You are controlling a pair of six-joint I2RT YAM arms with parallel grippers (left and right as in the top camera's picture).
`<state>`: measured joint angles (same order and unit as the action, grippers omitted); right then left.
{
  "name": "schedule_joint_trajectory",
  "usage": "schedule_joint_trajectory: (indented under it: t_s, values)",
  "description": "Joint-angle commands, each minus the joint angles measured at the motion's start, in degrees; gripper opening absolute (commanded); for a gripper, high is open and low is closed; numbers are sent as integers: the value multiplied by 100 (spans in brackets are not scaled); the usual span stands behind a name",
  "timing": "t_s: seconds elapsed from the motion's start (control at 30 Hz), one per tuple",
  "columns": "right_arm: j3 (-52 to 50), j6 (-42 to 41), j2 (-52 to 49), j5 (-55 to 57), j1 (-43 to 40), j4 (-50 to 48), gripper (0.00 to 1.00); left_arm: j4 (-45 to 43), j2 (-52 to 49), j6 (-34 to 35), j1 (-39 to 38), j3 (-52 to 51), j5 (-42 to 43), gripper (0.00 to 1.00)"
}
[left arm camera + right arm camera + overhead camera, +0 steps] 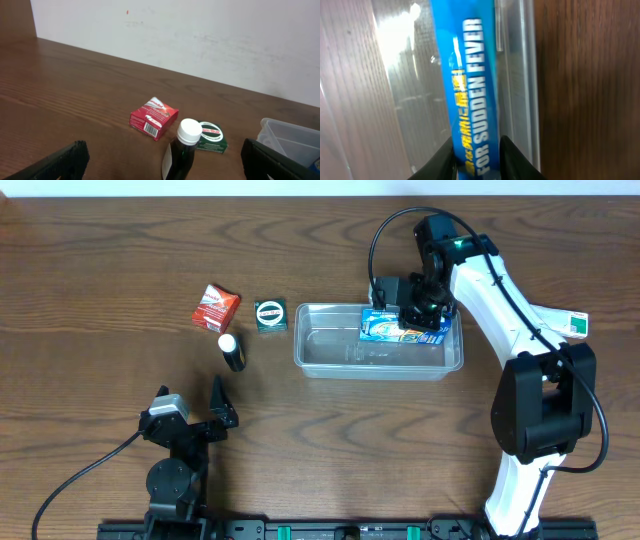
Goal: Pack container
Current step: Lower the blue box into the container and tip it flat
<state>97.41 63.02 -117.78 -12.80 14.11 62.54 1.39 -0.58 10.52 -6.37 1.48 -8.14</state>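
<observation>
Overhead, the container (340, 352) sits on the table (100, 260) right of centre, a blue box (395, 330) in its right end. The right gripper (477, 160) straddles that box's edge — clamped or loose, I cannot tell. The left gripper (162, 160) gapes wide — holding nothing.

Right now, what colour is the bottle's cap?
The bottle cap is white; left wrist view shows it best.

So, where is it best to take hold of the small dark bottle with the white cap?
Grip the dark bottle around its body, just below the white cap, coming in level from the robot's side. It stands upright and is narrow and round; the green box lies behind it, to the right.
</observation>
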Motion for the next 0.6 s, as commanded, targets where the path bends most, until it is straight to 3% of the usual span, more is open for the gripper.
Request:
schedule_joint_trajectory:
  t_s: [0.0,0.13,0.3,0.57]
  values:
    - [-2,-815,2,-122,52,72,26,201,28,9,35,-125,-133,98]
    - [-2,-2037,2,-140,111,227,36,201,28,9,35,-125,-133,98]
    - [-2,-3064,2,-177,140,573,36,199,28,9,35,-125,-133,98]
    - [-2,-3773,2,-887,140,1121,37,199,28,11,35,-125,-133,98]
